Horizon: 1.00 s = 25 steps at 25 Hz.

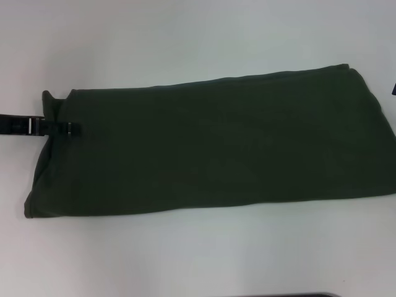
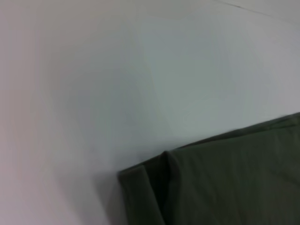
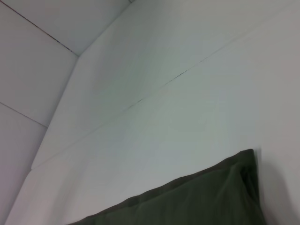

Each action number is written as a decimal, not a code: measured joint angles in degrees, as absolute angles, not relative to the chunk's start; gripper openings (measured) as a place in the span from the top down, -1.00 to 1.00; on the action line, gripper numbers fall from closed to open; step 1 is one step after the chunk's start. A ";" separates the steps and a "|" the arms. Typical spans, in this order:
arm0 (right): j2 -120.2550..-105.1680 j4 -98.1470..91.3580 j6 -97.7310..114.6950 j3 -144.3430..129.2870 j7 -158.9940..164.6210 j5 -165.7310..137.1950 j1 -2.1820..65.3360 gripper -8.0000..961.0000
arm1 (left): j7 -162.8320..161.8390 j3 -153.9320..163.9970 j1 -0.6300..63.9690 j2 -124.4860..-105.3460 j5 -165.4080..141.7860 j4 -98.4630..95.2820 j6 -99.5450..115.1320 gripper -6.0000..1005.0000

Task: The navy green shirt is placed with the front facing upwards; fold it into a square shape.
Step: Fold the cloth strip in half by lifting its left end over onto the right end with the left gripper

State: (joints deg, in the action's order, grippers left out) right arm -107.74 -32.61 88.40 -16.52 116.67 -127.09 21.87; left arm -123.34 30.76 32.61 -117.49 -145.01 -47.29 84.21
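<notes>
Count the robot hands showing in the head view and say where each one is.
2. The left hand sits at the left end of the navy green shirt; a dark sliver of the right hand pokes in at the right edge.

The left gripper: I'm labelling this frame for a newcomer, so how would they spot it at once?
Start from the white table and the dark olive-green folded cotton shirt spread across it. At the shirt's left end a slim black left gripper reaches in from the picture's edge onto the fabric, the only black hardware touching the cloth.

A white table (image 1: 185, 37) with thin dark seams.
</notes>
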 joint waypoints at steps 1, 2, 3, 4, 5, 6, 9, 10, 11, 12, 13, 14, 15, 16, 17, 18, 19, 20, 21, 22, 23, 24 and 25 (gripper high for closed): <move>-107.74 -32.61 88.35 -16.52 116.67 -127.09 21.87 -0.55 | -123.29 30.76 32.67 -117.54 -145.02 -47.29 84.09 -0.75; -107.75 -32.61 88.31 -16.52 116.66 -127.09 21.87 -0.55 | -123.22 30.77 32.76 -117.60 -145.10 -47.29 83.84 -0.75; -107.76 -32.61 88.28 -16.52 116.66 -127.11 21.87 -0.55 | -123.20 30.76 32.77 -117.60 -145.24 -47.29 83.55 -0.75; -107.78 -32.61 88.25 -16.53 116.65 -127.13 21.88 -0.55 | -123.17 30.76 32.77 -117.60 -145.34 -47.29 83.29 -0.75; -107.78 -32.61 88.22 -16.53 116.65 -127.15 21.88 -0.55 | -123.16 30.76 32.68 -117.60 -145.38 -47.37 83.07 -0.75; -107.78 -32.61 88.21 -16.52 116.64 -127.17 21.88 -0.55 | -123.15 30.76 32.54 -117.56 -145.38 -47.45 82.87 -0.75; -107.80 -32.61 88.18 -16.53 116.64 -127.18 21.88 -0.56 | -123.14 30.69 31.99 -117.45 -145.40 -47.77 82.74 -0.75; -107.81 -32.61 88.17 -16.52 116.63 -127.19 21.88 -0.56 | -123.13 30.66 31.84 -117.45 -145.40 -47.89 82.73 -0.75; -107.82 -32.61 88.15 -16.53 116.63 -127.18 21.88 -0.56 | -123.13 30.64 31.70 -117.44 -145.43 -47.99 82.72 -0.75; -107.82 -32.61 88.12 -16.53 116.63 -127.18 21.88 -0.56 | -123.13 30.64 31.60 -117.44 -145.61 -48.07 82.71 -0.75; -107.83 -32.61 88.10 -16.52 116.63 -127.18 21.89 -0.56 | -123.14 30.65 31.50 -117.43 -145.92 -48.14 82.70 -0.75; -107.83 -32.61 88.08 -16.52 116.63 -127.18 21.89 -0.56 | -123.16 30.67 31.46 -117.42 -146.20 -48.16 82.71 -0.75; -107.83 -32.61 88.07 -16.52 116.63 -127.18 21.88 -0.56 | -123.22 30.68 31.43 -117.42 -146.65 -48.18 82.72 -0.75; -107.83 -32.61 88.07 -16.52 116.63 -127.18 21.88 -0.56 | -123.29 30.72 31.43 -117.42 -147.10 -48.19 82.93 -0.75; -107.83 -32.61 88.06 -16.53 116.63 -127.18 21.89 -0.56 | -123.32 30.75 31.44 -117.42 -147.42 -48.19 83.19 -0.75; -107.83 -32.61 88.06 -16.52 116.63 -127.18 21.89 -0.55 | -123.32 30.75 31.45 -117.42 -147.59 -48.18 83.50 -0.75; -107.84 -32.61 88.06 -16.53 116.62 -127.18 21.89 -0.55 | -123.30 30.76 31.49 -117.42 -147.68 -48.18 83.88 -0.75; -107.83 -32.61 88.05 -16.52 116.62 -127.18 21.89 -0.55 | -123.26 30.76 31.53 -117.42 -147.75 -48.18 84.18 -0.75; -107.83 -32.61 88.02 -16.52 116.62 -127.18 21.89 -0.55 | -123.21 30.78 31.57 -117.42 -147.78 -48.18 84.49 -0.75; -107.83 -32.61 87.95 -16.52 116.62 -127.18 21.89 -0.55 | -123.18 30.82 31.62 -117.42 -147.80 -48.17 84.72 -0.75; -107.84 -32.61 87.89 -16.52 116.62 -127.18 21.89 -0.55 | -123.16 30.94 31.68 -117.42 -147.83 -48.12 84.93 -0.75; -107.83 -32.61 87.86 -16.52 116.62 -127.18 21.88 -0.55 | -123.13 31.13 31.77 -117.42 -147.86 -48.06 85.15 -0.75; -107.83 -32.61 87.83 -16.52 116.62 -127.18 21.88 -0.56 | -123.08 31.36 31.85 -117.41 -147.88 -47.97 85.36 -0.75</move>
